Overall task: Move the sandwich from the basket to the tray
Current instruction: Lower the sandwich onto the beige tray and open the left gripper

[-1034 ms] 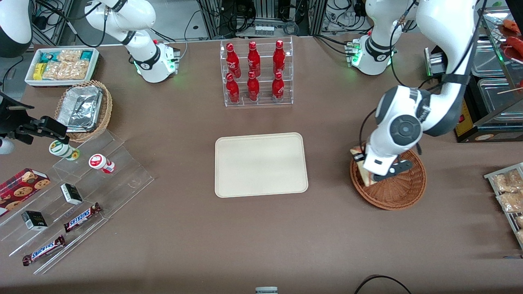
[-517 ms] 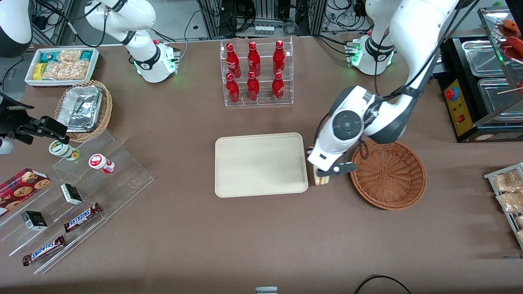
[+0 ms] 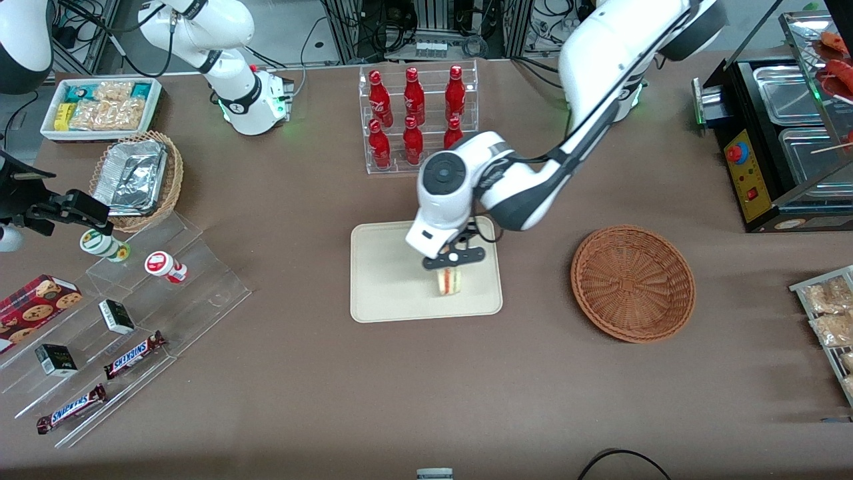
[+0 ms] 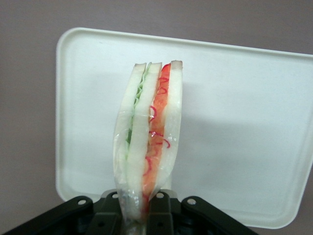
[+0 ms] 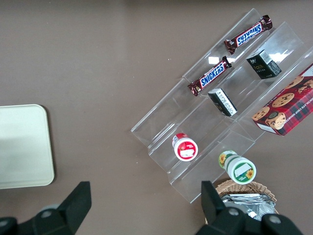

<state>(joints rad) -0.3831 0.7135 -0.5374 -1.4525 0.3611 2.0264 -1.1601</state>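
1. Cream tray (image 3: 386, 280), the landmark: flat on the brown table (image 3: 300, 373), rounded corners and low rim plain in the left wrist view (image 4: 234, 122).
2. Reddish-brown wicker basket (image 3: 633, 283): on the table well apart from the tray, toward the working arm's end, with nothing in it.
3. Clear rack of red bottles (image 3: 416, 120): farther from the front camera than the tray, near its edge.
4. Gripper (image 3: 453, 259): hanging above the tray, over the half nearer the basket; fingers (image 4: 159, 213) pinched tight on the wrapped end of the sandwich.
5. Sandwich (image 3: 448, 281): held on edge over the tray, sticking straight out past the fingertips, bread slices upright with green and red filling between them (image 4: 149, 142); whether touching the tray surface or just above it, cannot tell.
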